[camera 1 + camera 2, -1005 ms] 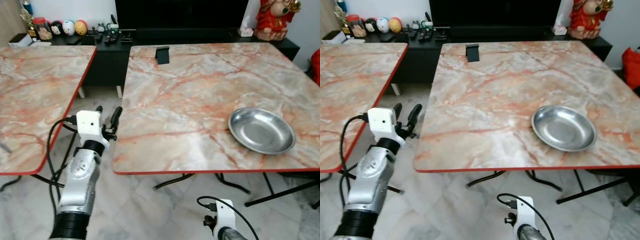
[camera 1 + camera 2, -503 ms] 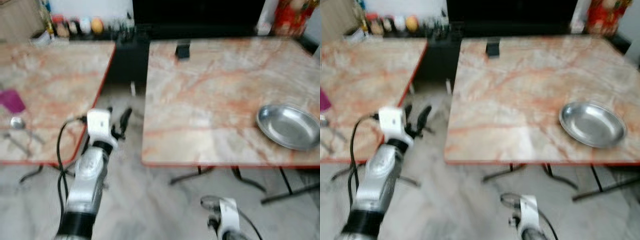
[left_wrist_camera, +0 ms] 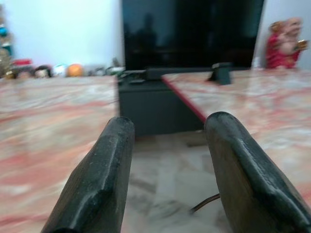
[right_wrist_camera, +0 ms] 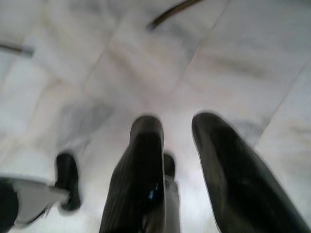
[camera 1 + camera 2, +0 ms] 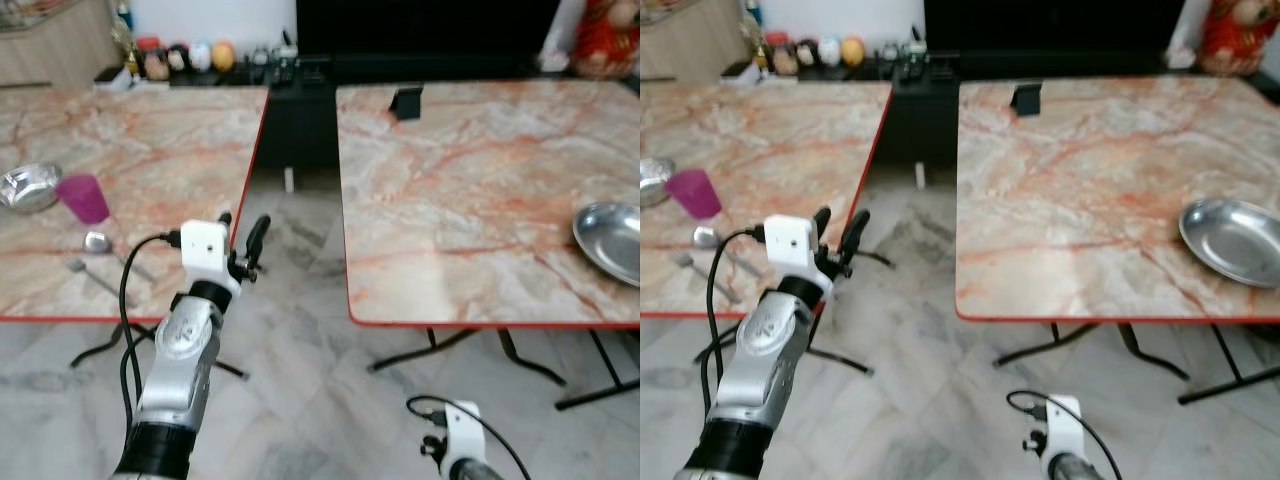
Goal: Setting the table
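Left gripper [image 5: 242, 238]: raised over the gap between the two marble tables, fingers apart, empty
Right gripper [image 4: 182, 160]: hangs low over the tiled floor, fingers parted, nothing held
Left table [image 5: 160, 150]: purple cup [image 5: 83, 198] near its middle, steel bowl [image 5: 27, 186] just beside the cup, spoon [image 5: 97, 241] and fork [image 5: 95, 279] in front
Right table [image 5: 470, 170]: steel plate [image 5: 612, 242] near the front edge, black stand [image 5: 405, 102] at the back

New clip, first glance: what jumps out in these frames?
Two marbled tables with red edges, a gap of tiled floor between them. The raised left claw, fingers apart and empty, sits over that gap. A purple cup, a spoon and a small steel bowl lie on the left table; a steel plate on the right table.
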Tool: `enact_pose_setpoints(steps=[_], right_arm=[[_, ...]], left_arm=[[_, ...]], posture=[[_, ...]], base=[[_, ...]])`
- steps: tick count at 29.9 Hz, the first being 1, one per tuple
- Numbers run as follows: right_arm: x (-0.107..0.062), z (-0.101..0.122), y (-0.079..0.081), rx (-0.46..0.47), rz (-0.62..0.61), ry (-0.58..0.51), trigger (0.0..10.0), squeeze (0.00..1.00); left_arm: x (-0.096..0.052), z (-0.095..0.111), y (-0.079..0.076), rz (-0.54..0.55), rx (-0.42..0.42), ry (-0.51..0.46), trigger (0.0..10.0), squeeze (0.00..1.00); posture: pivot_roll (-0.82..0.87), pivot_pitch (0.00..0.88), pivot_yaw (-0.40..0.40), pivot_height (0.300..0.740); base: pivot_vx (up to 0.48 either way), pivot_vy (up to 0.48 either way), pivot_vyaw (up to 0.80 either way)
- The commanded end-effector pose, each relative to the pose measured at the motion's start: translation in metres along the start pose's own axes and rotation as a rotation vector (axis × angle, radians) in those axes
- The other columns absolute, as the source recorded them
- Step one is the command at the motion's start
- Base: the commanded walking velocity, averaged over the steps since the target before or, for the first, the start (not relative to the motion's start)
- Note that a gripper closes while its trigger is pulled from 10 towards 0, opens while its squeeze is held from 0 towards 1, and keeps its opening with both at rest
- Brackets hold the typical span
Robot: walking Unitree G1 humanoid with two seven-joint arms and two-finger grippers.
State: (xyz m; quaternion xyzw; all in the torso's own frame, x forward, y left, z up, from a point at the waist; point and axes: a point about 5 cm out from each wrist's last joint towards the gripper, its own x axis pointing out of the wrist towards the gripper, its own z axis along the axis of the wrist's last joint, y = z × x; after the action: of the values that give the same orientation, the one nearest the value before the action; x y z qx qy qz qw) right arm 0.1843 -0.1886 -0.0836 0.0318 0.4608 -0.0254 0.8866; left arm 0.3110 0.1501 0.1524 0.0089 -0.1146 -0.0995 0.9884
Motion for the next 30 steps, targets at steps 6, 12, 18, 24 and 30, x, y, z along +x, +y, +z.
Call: enact_pose_setpoints(steps=[6, 12, 18, 24, 30], right_arm=[[0.0011, 0.0035, 0.005, 0.009, 0.003, -0.012, 10.0, 0.0], [0.0008, 0.0024, 0.0038, 0.0, 0.007, -0.007, 10.0, 0.0], [0.0005, 0.0009, 0.0029, -0.014, 0.008, 0.0, 10.0, 0.0], [0.0004, 0.0003, 0.0033, -0.016, 0.006, 0.001, 10.0, 0.0], [0.0004, 0.0003, 0.0034, -0.014, 0.005, 0.001, 10.0, 0.0]], left_arm=[[-0.0001, 0.0003, 0.0043, 0.016, 0.006, -0.004, 10.0, 0.0], [-0.0001, -0.0007, 0.0023, 0.014, 0.002, -0.004, 10.0, 0.0], [-0.0019, -0.0011, 0.0043, 0.019, 0.005, -0.004, 10.0, 0.0], [-0.0017, -0.0017, 0.0054, 0.012, 0.012, 0.0, 10.0, 0.0], [0.0006, 0.0005, 0.0063, 0.015, 0.013, -0.008, 10.0, 0.0]], posture=[[0.07, 0.0, -0.016, 0.74], [0.07, 0.0, -0.025, 0.74], [0.08, 0.0, -0.032, 0.74], [0.08, 0.0, -0.022, 0.74], [0.08, 0.0, -0.02, 0.74]], base=[[0.0, 0.335, 0.0], [0.0, 0.336, 0.0], [0.0, 0.337, 0.0], [0.0, 0.337, 0.0], [0.0, 0.336, 0.0]])
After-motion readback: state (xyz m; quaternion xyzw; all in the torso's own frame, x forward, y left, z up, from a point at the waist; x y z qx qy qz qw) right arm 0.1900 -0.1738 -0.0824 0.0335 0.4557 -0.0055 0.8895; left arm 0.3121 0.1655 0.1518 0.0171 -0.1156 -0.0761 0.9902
